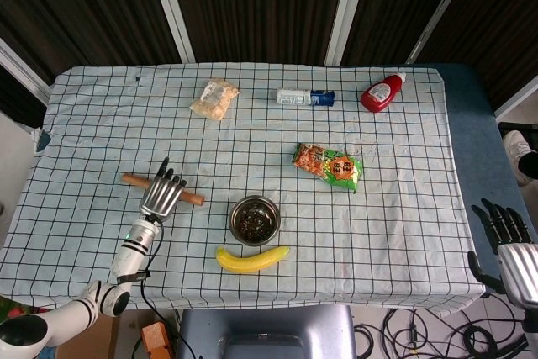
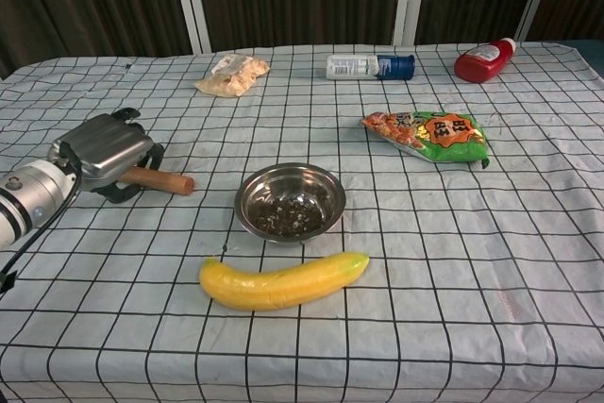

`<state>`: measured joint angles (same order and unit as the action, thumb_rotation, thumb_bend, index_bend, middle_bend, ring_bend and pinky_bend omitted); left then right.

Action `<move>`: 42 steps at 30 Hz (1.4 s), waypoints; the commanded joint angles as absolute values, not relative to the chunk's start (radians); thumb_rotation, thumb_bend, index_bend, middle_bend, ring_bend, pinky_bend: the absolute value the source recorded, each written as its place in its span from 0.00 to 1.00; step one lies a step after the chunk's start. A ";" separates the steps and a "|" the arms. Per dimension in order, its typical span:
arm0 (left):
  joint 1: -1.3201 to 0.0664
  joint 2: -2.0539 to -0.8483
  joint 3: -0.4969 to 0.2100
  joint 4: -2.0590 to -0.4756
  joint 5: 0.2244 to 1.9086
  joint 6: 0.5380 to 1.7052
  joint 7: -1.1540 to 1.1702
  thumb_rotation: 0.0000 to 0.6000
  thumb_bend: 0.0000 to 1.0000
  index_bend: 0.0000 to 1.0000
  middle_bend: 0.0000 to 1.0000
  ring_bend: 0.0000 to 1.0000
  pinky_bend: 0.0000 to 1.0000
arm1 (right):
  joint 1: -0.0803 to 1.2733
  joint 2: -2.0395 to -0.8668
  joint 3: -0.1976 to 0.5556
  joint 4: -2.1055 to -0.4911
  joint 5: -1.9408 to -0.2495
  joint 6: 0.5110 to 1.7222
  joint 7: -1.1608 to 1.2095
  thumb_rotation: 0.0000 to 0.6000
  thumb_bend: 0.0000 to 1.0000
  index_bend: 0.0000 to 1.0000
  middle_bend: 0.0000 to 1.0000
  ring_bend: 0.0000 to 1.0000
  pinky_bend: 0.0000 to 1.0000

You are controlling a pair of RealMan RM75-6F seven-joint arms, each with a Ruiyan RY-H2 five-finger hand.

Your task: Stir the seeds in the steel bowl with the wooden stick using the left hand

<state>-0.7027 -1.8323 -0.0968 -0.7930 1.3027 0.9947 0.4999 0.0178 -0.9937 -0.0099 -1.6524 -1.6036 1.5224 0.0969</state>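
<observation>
The wooden stick [image 1: 192,197] [image 2: 162,180] lies on the checked cloth left of the steel bowl [image 1: 255,219] [image 2: 290,199], which holds dark seeds [image 2: 288,218]. My left hand [image 1: 161,195] [image 2: 102,152] lies over the stick's middle with its fingers curled down around it; both ends stick out in the head view. The stick is still low on the cloth, slanted. My right hand [image 1: 507,238] hangs off the table's right edge, fingers spread, holding nothing. It does not show in the chest view.
A banana [image 1: 251,258] [image 2: 282,280] lies just in front of the bowl. A snack packet [image 1: 329,166] [image 2: 426,134] sits to the bowl's right. Along the far edge are a small bag [image 1: 214,97], a white-and-blue bottle [image 1: 306,97] and a ketchup bottle [image 1: 382,92].
</observation>
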 commanded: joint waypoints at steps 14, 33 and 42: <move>-0.691 -1.962 -0.244 -0.644 1.408 1.436 -0.273 1.00 0.54 0.69 0.68 0.47 0.51 | 0.021 -0.997 -0.014 -1.654 -1.612 1.513 0.087 1.00 0.45 0.00 0.00 0.00 0.00; -0.626 -1.948 -0.355 -0.758 1.239 1.218 -0.734 1.00 0.55 0.69 0.67 0.50 0.56 | 0.025 -0.998 -0.014 -1.657 -1.606 1.503 0.077 1.00 0.45 0.00 0.00 0.00 0.00; -0.625 -1.953 -0.352 -0.701 1.269 1.220 -0.851 1.00 0.56 0.68 0.66 0.47 0.53 | 0.025 -1.002 -0.012 -1.658 -1.599 1.498 0.066 1.00 0.45 0.00 0.00 0.00 0.00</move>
<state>-0.6270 -1.9536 -0.3504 -0.7089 1.2649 1.2189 -0.8357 0.0254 -1.0017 -0.0120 -1.6583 -1.5991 1.4983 0.0661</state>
